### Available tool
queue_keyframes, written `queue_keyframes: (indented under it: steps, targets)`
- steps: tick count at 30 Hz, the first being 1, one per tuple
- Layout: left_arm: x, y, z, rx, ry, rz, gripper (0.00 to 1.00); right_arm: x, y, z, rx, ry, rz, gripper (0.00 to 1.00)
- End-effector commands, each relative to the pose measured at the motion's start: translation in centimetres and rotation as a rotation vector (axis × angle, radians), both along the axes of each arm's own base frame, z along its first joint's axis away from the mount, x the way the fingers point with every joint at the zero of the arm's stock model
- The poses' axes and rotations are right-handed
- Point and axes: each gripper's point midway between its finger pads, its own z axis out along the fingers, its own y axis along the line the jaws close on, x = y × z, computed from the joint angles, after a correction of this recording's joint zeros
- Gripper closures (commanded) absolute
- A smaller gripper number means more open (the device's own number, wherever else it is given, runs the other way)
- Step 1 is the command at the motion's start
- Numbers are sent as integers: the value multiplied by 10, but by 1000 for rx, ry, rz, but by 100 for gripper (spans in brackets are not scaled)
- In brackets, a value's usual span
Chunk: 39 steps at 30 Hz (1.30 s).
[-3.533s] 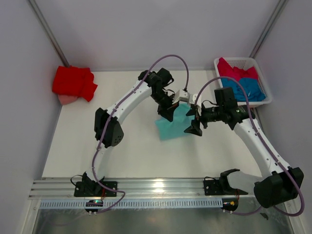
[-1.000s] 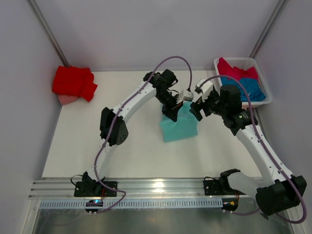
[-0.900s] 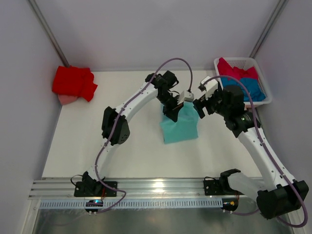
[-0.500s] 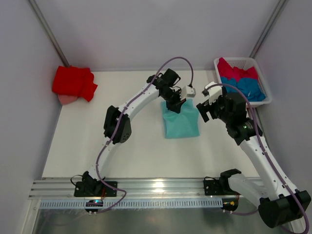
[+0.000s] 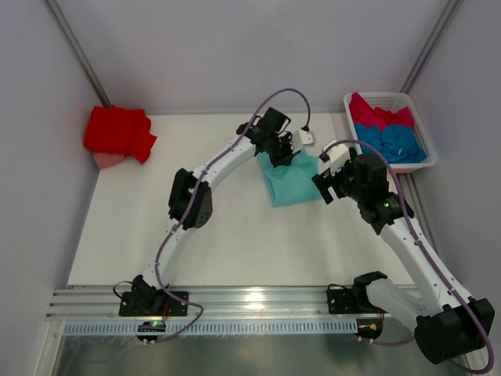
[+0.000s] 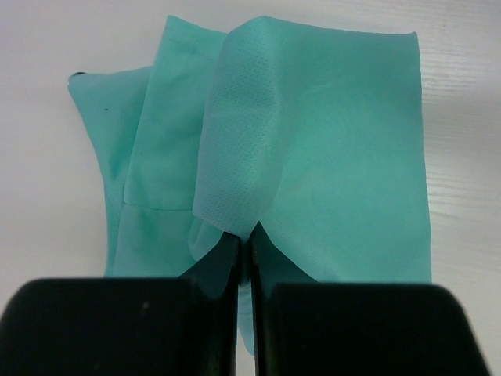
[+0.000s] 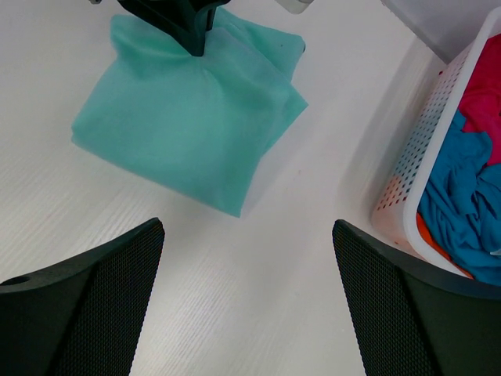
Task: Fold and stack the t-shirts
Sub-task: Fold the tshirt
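1. Left hand. My left gripper (image 6: 243,235) is closed. Its two black fingers are pressed together on a raised ridge of the mint-teal cloth t-shirt (image 6: 352,157), pinching a fold at the shirt's near edge as my left wrist camera sees it. The ridge runs away from the fingertips across the garment.

2. Right hand. My right gripper (image 7: 246,227) stands wide apart and holds nothing. Its two black textured fingers (image 7: 109,266) frame bare table surface, just short of the mint-teal shirt's nearest corner and not touching it.

3. Position of the mint-teal shirt. It lies folded into a rough rectangle on the white table (image 5: 219,235), at mid-depth and right of centre, between my two grippers. Extra layers of it show along one side in both wrist views.

4. Other garments.
- A bright red cloth t-shirt (image 5: 117,131) sits bunched at the far left corner of the table, well apart from both arms. A pale pink piece (image 5: 106,160) shows under its near edge; I cannot tell what it is.
- A blue cloth t-shirt (image 5: 403,143) and a crimson-pink cloth t-shirt (image 5: 376,116) lie crumpled in the white slatted plastic basket (image 5: 378,97) at the far right corner. The blue one is at the nearer end.
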Motion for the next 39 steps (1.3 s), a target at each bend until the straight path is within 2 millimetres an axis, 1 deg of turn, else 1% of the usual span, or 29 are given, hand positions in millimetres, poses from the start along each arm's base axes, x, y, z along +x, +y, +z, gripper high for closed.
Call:
queue_keyframes:
  steps: [1,2,6,8,12,14,18,20,21,23,24,26,29,33,36,39]
  targets:
    - [35,0,22,-54,-113,58,99,4,3,14,16,-51,11,7]
    - [40,3,23,-52,-126,73,99,3,3,14,18,-52,14,7]
    - [63,8,30,-86,-167,150,99,-6,9,3,19,-20,61,7]
    - [77,12,36,-101,-199,200,99,-8,11,-1,18,-10,74,7]
    - [88,14,40,-111,-238,227,99,-9,12,-2,19,3,83,7]
    - [90,14,41,-110,-250,228,99,-11,15,-3,26,11,98,7]
    - [92,15,35,-108,-246,232,99,-12,20,-8,46,34,117,7]
    - [87,11,30,-111,-224,204,99,-13,20,-8,47,34,119,7]
    - [77,8,26,-112,-194,164,99,-13,20,-8,46,35,121,7]
    - [69,8,24,-108,-165,133,98,-13,21,-9,47,39,124,7]
    - [64,10,19,-94,-143,126,98,-13,21,-10,46,43,125,7]
    - [61,12,19,-84,-131,120,98,-14,23,-9,51,43,136,7]
    - [65,18,16,-55,-149,138,98,-13,24,-8,57,42,137,7]
    - [69,20,9,-47,-148,159,98,-13,25,-8,59,44,142,7]
    - [70,19,9,-55,-146,178,98,-13,25,-10,58,49,142,7]
    - [77,21,10,-52,-172,202,98,-13,26,-12,59,55,144,7]
